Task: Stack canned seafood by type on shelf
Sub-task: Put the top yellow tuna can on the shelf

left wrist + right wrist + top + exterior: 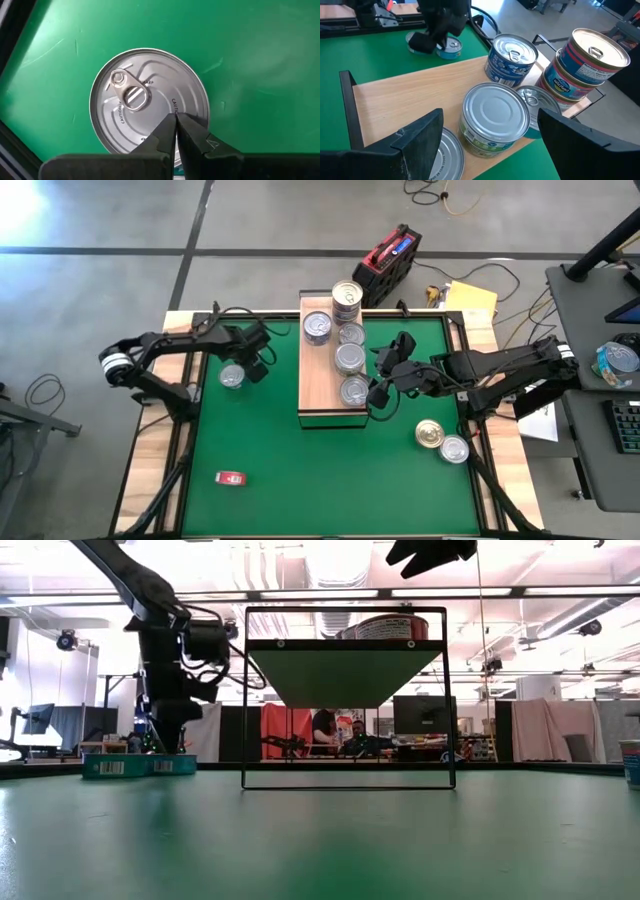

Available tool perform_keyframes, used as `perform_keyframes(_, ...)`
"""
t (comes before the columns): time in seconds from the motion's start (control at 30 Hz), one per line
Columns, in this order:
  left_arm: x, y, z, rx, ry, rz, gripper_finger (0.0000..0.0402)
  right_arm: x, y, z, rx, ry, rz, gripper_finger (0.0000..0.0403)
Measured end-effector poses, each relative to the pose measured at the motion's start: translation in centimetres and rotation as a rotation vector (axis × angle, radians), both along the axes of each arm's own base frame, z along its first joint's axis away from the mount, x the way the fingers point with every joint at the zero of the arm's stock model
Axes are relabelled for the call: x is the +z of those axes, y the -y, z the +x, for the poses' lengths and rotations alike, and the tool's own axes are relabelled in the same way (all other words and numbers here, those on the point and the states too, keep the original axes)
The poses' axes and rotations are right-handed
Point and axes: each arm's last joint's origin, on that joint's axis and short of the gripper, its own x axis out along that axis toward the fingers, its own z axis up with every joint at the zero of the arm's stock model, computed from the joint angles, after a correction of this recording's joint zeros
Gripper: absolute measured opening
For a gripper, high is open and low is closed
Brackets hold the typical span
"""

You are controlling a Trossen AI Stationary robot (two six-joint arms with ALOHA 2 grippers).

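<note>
A silver-lidded can (149,100) with a pull tab lies flat on the green mat (300,470), left of the shelf. My left gripper (176,120) is shut, its tips pointing down over the lid near the rim; the high view shows this gripper (241,369) beside that can (232,377). The light-wood shelf (318,385) carries several cans, with a three-can stack (347,295) at its far end. My right gripper (490,117) hangs open well above the shelf's near cans (495,117), touching none. My left gripper's shut fingertips (170,125) come from above, pointing steeply down at the lid's outer part (182,107), beside the pull tab. Whether they touch the lid I cannot tell. The can rests flat on the mat.
A gold-lidded can (430,433) and a silver one (454,449) lie on the mat's right side. A small red flat object (230,477) lies near the front left. The shelf's left half is bare wood toward the near end. People sit in the room behind (340,735).
</note>
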Motion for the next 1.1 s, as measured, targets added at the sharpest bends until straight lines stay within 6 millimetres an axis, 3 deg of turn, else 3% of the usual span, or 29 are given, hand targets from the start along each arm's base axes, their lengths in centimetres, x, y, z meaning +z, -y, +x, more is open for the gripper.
perform_keyframes(0.3,-0.3,1.0,0.8,-0.024,-0.009,-0.001,0.0,0.0,0.0,0.0,0.001,-0.002,0.0,0.0313)
perform_keyframes(1.1,0.0,9.1,2.9,-0.155,0.035,-0.169,0.0,0.0,0.0,0.0,0.005,-0.003,-0.002,0.0313)
